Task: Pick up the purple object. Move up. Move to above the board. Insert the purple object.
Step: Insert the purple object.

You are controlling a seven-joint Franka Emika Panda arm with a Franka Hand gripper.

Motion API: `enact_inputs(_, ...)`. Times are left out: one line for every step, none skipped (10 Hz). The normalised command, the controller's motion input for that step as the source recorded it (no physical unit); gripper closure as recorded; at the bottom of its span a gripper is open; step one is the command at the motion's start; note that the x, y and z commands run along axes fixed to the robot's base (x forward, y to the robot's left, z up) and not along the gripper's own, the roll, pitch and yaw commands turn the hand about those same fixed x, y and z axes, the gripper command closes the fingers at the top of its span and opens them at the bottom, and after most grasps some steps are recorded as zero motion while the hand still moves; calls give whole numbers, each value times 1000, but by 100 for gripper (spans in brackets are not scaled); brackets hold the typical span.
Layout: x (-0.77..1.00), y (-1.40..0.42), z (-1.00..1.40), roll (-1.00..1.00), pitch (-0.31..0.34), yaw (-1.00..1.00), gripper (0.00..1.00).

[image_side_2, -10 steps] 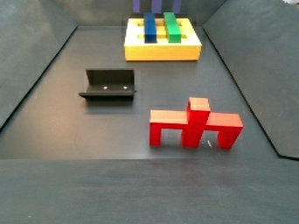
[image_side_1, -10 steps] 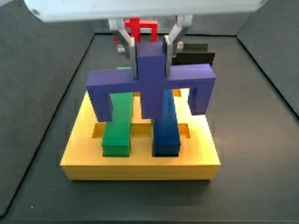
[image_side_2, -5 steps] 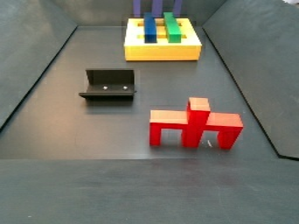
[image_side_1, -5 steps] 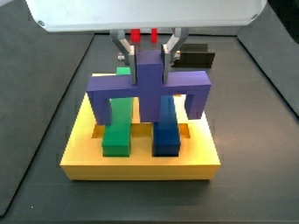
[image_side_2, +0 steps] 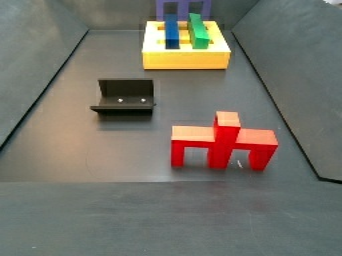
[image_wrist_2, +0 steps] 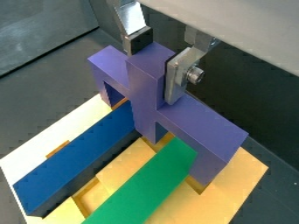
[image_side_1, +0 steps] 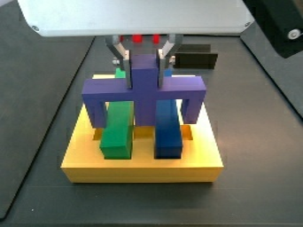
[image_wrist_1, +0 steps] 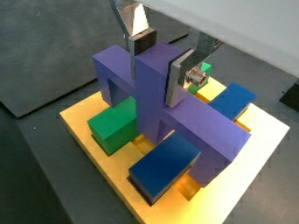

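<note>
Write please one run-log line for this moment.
phase: insert | gripper: shut on purple object stem | purple object: above board, straddling green bar and blue bar | seated: cannot tell

Dark floor carries board, fixture, red piece; fingers apparently above board.

Dark grey matte floor under soft, even light, hemmed by sloping dark walls. The fixture stands mid-floor. At the far end, the end effector clasps the purple object
</note>
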Motion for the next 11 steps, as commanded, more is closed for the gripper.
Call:
enact_inputs(123,-49,0,0,0,-11,100)
enact_inputs(126,-57,317,40,133,-31,100)
enact_inputs(0,0,177,14,80,-14,100)
enact_inputs(-17,0,-6,0,0,0,100)
enact_inputs(-86,0,-177,0,-29,0,100)
enact_inputs(-80,0,-237,0,-57,0,100)
enact_inputs(-43,0,-274,-9,-70,0,100)
enact_inputs(-20,0,-280,-19,-73,0,100)
enact_inputs(0,-74,-249,-41,-73,0,100)
enact_inputs(189,-71,-186,-44,-24,0,100)
enact_inputs(49,0,-177,-27,-19,-20,100)
